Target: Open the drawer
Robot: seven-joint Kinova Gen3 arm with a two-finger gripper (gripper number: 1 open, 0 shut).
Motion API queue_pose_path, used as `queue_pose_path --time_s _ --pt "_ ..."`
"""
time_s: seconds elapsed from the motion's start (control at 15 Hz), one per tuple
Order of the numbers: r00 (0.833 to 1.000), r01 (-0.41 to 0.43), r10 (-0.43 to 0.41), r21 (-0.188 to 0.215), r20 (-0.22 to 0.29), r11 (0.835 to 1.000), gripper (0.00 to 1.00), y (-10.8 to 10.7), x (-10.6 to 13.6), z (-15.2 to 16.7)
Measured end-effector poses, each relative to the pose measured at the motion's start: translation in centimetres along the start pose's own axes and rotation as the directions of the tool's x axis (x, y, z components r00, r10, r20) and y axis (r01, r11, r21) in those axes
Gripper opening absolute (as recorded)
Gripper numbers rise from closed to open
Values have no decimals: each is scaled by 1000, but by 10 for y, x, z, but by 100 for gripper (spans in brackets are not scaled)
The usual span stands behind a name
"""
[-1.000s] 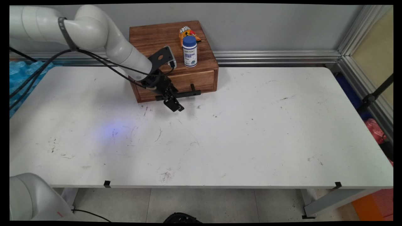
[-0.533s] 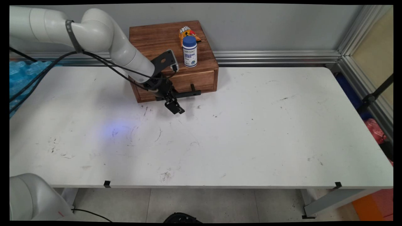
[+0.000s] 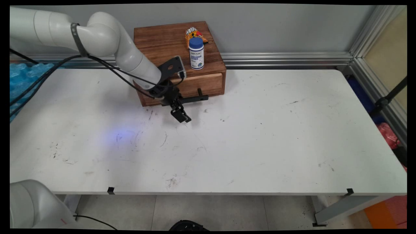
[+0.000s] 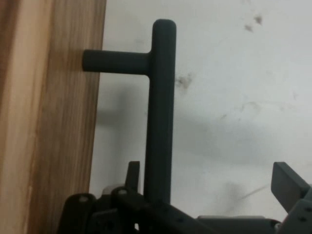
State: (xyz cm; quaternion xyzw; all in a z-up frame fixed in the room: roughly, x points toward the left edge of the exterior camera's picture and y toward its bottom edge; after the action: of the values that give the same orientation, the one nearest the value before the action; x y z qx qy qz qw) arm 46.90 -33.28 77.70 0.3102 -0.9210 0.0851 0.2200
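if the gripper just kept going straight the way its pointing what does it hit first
Probably the white table. The gripper points down and slightly forward, just in front of the wooden drawer box. In the hand view mostly bare tabletop lies ahead between its open fingers; the drawer's black handle runs just inside one finger, though depth is unclear.

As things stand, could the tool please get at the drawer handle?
Probably yes: the tool sits right beside the black drawer handle, its fingers open, and nothing lies between them.

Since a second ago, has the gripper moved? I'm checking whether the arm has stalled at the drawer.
Yes, slightly. The gripper has slid a little right and down the picture along the drawer handle, judged against the wooden box.
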Motion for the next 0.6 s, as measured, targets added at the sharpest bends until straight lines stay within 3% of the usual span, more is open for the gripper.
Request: queue_pose_path --time_s 0.6 --pt "1000 -9 10 -51 12 999 100 31 -4 1"
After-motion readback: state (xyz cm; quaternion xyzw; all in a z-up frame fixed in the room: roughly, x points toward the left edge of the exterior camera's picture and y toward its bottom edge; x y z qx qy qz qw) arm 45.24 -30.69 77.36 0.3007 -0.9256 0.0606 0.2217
